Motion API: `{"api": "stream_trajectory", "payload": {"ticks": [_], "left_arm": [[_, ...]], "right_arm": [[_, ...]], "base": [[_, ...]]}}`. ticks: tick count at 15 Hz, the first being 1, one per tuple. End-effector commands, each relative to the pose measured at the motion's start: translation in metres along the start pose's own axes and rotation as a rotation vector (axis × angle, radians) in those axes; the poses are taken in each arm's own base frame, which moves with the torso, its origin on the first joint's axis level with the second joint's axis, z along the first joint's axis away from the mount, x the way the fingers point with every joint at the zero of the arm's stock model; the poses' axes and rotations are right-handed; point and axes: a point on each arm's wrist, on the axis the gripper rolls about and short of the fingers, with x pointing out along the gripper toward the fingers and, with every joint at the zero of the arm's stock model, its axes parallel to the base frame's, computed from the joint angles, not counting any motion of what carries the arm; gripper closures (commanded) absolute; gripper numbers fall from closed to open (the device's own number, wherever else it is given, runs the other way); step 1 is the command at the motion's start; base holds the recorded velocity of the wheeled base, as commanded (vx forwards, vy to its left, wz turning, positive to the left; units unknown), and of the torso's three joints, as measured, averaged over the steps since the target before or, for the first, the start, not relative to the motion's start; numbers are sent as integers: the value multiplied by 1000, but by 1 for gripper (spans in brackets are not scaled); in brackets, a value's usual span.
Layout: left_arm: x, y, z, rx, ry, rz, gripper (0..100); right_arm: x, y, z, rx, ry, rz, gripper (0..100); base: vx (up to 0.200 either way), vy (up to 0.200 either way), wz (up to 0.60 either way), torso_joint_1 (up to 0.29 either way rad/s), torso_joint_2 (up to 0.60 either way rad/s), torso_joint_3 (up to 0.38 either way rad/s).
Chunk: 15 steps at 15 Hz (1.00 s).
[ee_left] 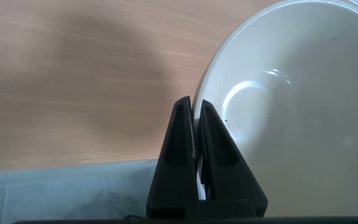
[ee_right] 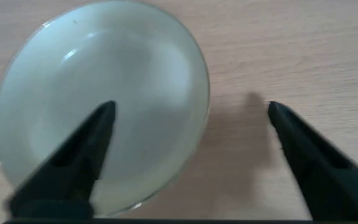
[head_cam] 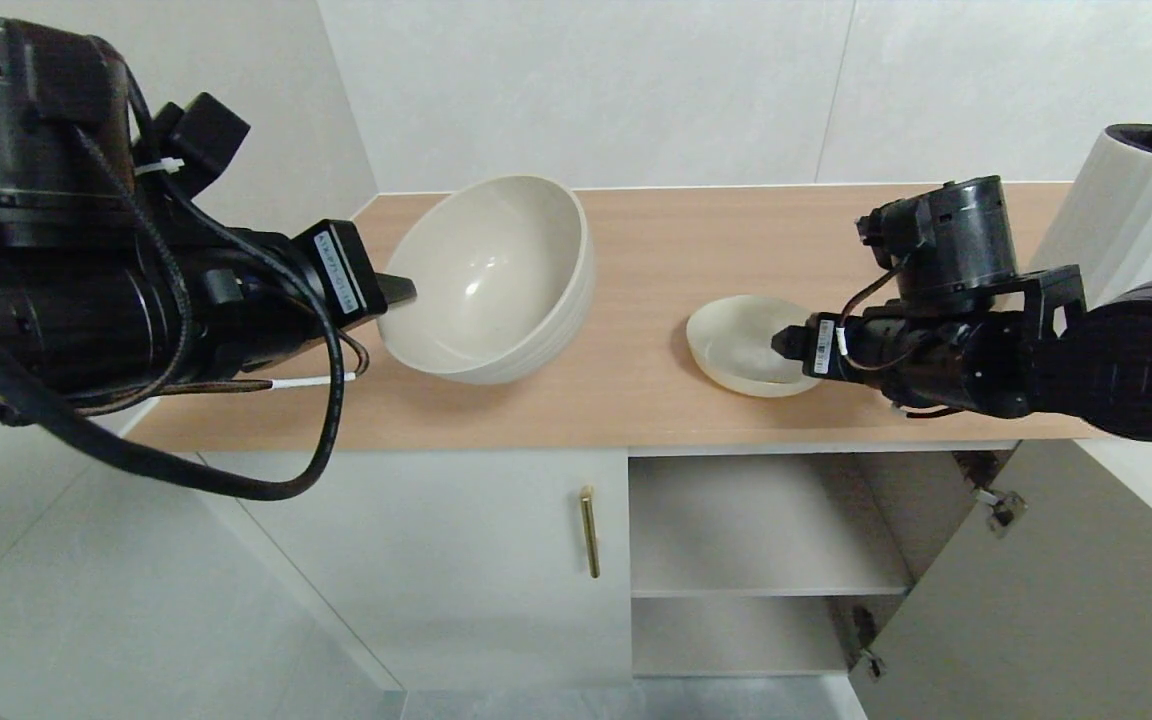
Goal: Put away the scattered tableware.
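- Left gripper (ee_left: pixel 194 104) is pinched tight on the near rim of the large cream ceramic bowl (head_cam: pixel 496 270), which sits tilted.
- Right gripper (ee_right: pixel 191 109) is spread wide above the small translucent white dish (head_cam: pixel 741 345), which lies flat on the wooden counter (head_cam: pixel 656 250). One finger is over the dish's hollow.

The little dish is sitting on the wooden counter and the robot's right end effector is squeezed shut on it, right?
Not quite. The little dish does sit on the wooden counter, but the right end effector is open, not squeezed shut. The right wrist view shows its fingers spread wide apart, one over the dish and the other over bare counter.
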Motion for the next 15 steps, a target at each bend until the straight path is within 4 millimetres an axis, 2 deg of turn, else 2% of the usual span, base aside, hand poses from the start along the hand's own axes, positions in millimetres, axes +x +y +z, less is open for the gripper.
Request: {"api": "stream_trajectory", "payload": {"ticks": [1, 4, 5, 7, 9, 12, 13, 15], "left_arm": [[0, 0, 0, 0, 1, 1, 100], [-1, 0, 0, 0, -1, 0, 100], [-3, 0, 1, -1, -8, -2, 100], [-12, -2, 5, -3, -30, -14, 100], [-21, -1, 7, -8, -47, -14, 100], [-36, 5, 5, -10, -60, -8, 100], [-37, 6, 2, -8, -57, -5, 100], [-47, 15, -12, 32, -53, -5, 100]], "right_arm": [[6, 2, -4, -6, 14, -5, 100], [4, 1, -2, 7, 9, 2, 100], [-2, 0, 3, 42, -7, 10, 100], [-36, -9, 23, 90, -60, 72, 100], [-67, -19, 33, 122, -90, 150, 100], [-103, -39, 25, 100, -21, 224, 100], [-109, -42, 23, 96, -3, 242, 100], [-128, -54, 14, 71, 57, 258, 100]], "base": [[0, 0, 0, 0, 0, 0], [0, 0, 0, 0, 0, 0], [0, 0, 0, 0, 0, 0], [0, 0, 0, 0, 0, 0], [0, 0, 0, 0, 0, 0], [0, 0, 0, 0, 0, 0], [0, 0, 0, 0, 0, 0], [0, 0, 0, 0, 0, 0]]}}
